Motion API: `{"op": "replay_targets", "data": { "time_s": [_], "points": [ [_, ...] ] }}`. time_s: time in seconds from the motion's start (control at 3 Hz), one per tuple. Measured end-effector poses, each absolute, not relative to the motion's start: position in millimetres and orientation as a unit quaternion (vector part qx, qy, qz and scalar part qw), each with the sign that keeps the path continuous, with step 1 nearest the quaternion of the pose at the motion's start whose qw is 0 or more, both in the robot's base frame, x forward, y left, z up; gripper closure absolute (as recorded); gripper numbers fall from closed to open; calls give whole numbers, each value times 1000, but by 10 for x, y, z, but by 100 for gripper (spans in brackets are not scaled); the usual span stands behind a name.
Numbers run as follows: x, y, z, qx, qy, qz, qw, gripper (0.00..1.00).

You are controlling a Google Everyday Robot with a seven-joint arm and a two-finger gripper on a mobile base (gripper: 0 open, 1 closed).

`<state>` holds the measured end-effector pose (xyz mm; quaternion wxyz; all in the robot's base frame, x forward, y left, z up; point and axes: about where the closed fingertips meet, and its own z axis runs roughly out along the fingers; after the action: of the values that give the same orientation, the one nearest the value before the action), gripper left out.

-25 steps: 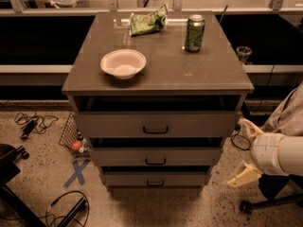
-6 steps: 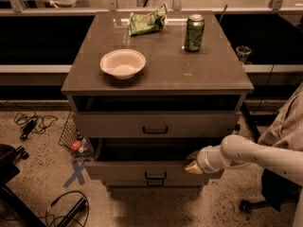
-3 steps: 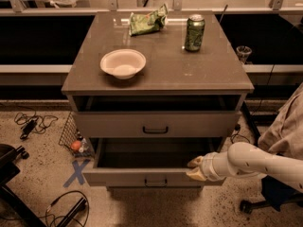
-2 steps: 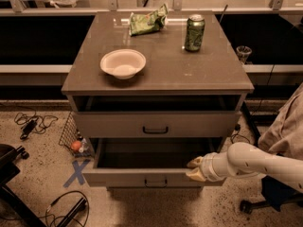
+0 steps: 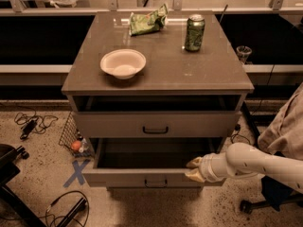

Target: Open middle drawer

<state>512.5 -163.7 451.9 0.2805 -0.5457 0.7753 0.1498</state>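
Note:
The middle drawer (image 5: 137, 178) of the grey-brown cabinet stands pulled well out, its plain grey inside showing and its small dark handle (image 5: 155, 183) at the centre of the front. My gripper (image 5: 192, 169) reaches in from the right on a white arm. It is at the right part of the drawer's front top edge, with one finger (image 5: 194, 162) inside the drawer and the other on the outer face, partly open over the front panel. The top drawer (image 5: 155, 124) above is pulled out a little. The lowest drawer is hidden under the open one.
On the cabinet top (image 5: 161, 79) stand a white bowl (image 5: 123, 63), a green can (image 5: 194, 32) and a green chip bag (image 5: 148, 22). A wire basket (image 5: 71, 136), cables and a blue tape cross (image 5: 76, 172) lie at left. A chair base (image 5: 246, 205) and beige cloth (image 5: 284, 131) are at right.
The gripper came from the right to the middle drawer's front, and the drawer slid out toward the camera. Over the last second, drawer and gripper have held still.

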Motion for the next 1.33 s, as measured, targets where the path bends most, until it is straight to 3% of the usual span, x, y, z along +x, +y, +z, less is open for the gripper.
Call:
{"op": "replay_targets", "data": {
  "time_s": [0.33, 0.67, 1.0, 1.33],
  "points": [
    [5120, -1623, 4509, -546, 775, 151, 280, 12],
    [5116, -1610, 4501, -547, 774, 152, 279, 0],
    [5103, -1600, 4458, -547, 774, 156, 277, 0],
    [4925, -1576, 4277, -541, 780, 176, 262, 17]
  ]
}}
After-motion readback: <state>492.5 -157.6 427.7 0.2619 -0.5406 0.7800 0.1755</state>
